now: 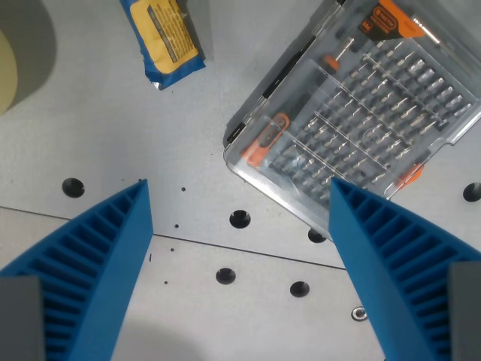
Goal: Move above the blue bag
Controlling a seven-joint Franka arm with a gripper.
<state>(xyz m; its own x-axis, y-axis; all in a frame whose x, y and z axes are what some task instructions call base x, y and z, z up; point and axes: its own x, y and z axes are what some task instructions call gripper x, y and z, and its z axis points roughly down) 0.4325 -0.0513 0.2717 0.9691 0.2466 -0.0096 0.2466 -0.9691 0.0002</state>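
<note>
Two blue fingers fill the bottom corners of the frame, one at lower left (pixel 98 278) and one at lower right (pixel 391 271), so the gripper (pixel 239 188) is spread wide with nothing between them but bare table (pixel 90 128). Camera looks pretty much straight down, so the wrist is pointing at the surface from above.

Fingers are ribbed plastic, wedge shaped, tapering to points near mid frame. Each one runs into a grey block at the very bottom corners.

Table is flat matte grey metal with round holes (pixel 239 219) scattered across it and a thin seam running across the lower half.

The bag (pixel 162 37) sits at the top of the frame, left of center, cut off by the top edge. It's a shiny crinkly blue packet with a yellow label panel and small print I can't read. It lies flat and tilted. It's well above the left fingertip in the picture and off to the upper left of the gap, so not centered under the gripper.

Upper right is a clear plastic bit case (pixel 361 113), angled, full of metal bits in rows, with orange accents. The right fingertip overlaps its lower edge in the view.

A pale round thing (pixel 11 68) pokes in at the far left edge; can't tell what it is.
</note>
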